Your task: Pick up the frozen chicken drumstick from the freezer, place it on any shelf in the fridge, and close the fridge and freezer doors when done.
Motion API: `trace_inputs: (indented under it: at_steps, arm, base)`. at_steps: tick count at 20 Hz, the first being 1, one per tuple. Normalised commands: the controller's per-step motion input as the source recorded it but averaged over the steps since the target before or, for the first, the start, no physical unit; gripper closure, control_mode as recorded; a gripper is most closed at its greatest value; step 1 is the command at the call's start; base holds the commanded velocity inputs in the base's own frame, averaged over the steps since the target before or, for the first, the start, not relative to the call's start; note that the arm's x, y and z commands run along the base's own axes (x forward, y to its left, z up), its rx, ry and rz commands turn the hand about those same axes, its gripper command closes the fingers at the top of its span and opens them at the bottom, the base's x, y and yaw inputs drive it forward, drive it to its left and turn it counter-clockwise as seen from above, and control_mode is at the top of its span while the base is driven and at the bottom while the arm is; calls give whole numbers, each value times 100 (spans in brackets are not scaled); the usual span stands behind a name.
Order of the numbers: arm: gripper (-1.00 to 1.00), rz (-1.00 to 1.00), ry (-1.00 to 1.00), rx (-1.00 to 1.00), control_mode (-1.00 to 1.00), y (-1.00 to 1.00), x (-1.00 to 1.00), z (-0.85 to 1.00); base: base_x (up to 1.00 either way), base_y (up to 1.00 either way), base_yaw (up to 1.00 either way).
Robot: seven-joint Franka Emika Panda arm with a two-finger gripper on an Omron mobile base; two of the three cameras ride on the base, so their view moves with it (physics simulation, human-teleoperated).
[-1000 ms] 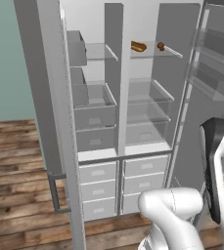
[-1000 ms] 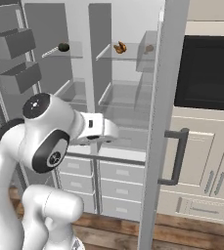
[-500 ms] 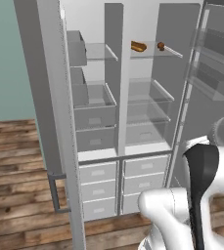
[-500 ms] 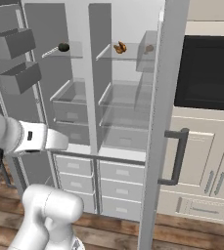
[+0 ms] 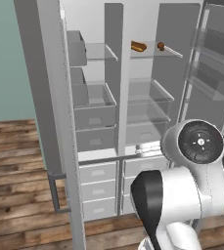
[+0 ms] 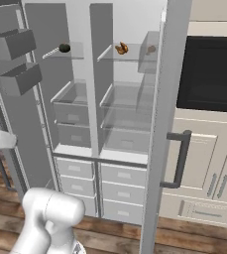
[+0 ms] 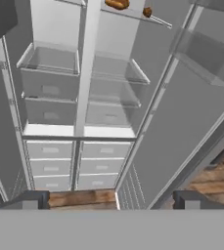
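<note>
Both doors stand open. The drumstick (image 5: 138, 47) lies on the top shelf (image 5: 155, 51) of one compartment, upper centre of the left base view, with a larger golden-brown item (image 5: 161, 46) just beside it. In the hand view the end effector (image 7: 110, 200) sits at the bottom, jaws spread wide, holding nothing.

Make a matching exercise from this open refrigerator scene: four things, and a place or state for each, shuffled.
Things:
1. gripper
2. brown food item
3. bottom drawers
4. black-fronted oven

Places or states:
A. set in the pale cabinets beside the refrigerator
B. pushed shut, under the glass shelves
C. jaws open, holding nothing
D. lying on the top glass shelf

Pairs: 1-C, 2-D, 3-B, 4-A
</note>
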Motion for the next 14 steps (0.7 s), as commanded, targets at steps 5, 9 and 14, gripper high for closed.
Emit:
trace_inputs:
  at_steps: [5,9,14]
  arm:
    - [-100,-13,-18,6,-100,100,0,-22]
    - [-100,-16,-17,8,-100,100,0,-31]
    - [-100,-25,-14,13,-100,100,22,-34]
  base:
    - [0,0,0]
    - [0,0,0]
    - [0,0,0]
